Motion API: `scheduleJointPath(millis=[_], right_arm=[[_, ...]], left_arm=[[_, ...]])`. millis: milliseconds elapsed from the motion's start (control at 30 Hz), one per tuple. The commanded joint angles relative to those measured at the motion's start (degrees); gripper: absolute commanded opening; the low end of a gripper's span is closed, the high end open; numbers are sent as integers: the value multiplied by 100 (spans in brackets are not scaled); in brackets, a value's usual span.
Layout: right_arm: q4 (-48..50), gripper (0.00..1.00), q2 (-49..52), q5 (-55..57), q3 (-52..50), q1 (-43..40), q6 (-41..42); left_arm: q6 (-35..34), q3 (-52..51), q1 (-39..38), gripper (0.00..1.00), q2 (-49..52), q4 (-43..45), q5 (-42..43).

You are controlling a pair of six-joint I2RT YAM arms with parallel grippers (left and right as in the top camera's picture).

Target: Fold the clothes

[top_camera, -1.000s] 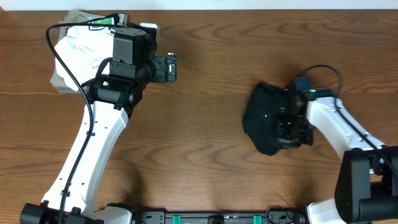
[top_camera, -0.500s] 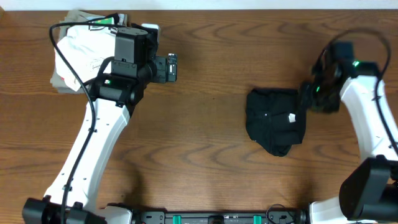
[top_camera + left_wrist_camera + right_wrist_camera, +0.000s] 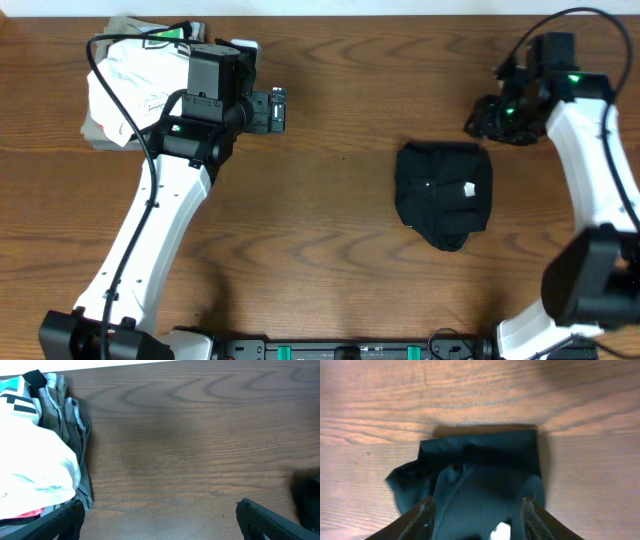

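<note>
Tabletop's (image 3: 330, 60) far edge borders garment pile (image 3: 118, 72); black shirt (image 3: 440, 190) lies well apart.

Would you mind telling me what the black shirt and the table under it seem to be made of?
The black shirt looks like soft, matte fabric, likely a cotton knit: it lies in limp, rumpled folds without sheen. The table looks like wood or wood-grain laminate, smooth with a faint sheen: brown swirling grain shows, but which cannot be told.
</note>
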Motion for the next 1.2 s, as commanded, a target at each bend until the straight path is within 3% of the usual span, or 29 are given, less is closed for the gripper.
scheduleJointPath(millis=[0, 267, 467, 633, 867, 1067, 1100, 1133, 1167], right_arm=[[114, 59, 350, -168, 2, 240, -732], [142, 64, 638, -177, 2, 326, -2430], [-15, 66, 638, -1467, 2, 330, -3882], [-74, 60, 680, -1652, 2, 529, -4395], [61, 54, 1086, -1537, 2, 835, -4518], [195, 39, 1379, -1519, 2, 846, -4511], [249, 29, 1379, -1475, 4, 826, -4433], [304, 12, 1375, -1419, 17, 802, -4284], [339, 3, 1360, -1377, 59, 765, -4118]], left_arm=[[59, -20, 20, 98, 28, 7, -70], [184, -20, 20, 98, 28, 7, -70], [184, -20, 20, 98, 28, 9, -68], [184, -20, 20, 98, 28, 7, -68], [184, -20, 20, 98, 28, 7, -68], [184, -20, 20, 98, 28, 4, -68], [184, -20, 20, 98, 28, 7, -68], [184, -20, 20, 98, 28, 9, -70], [184, -20, 20, 98, 28, 13, -68]])
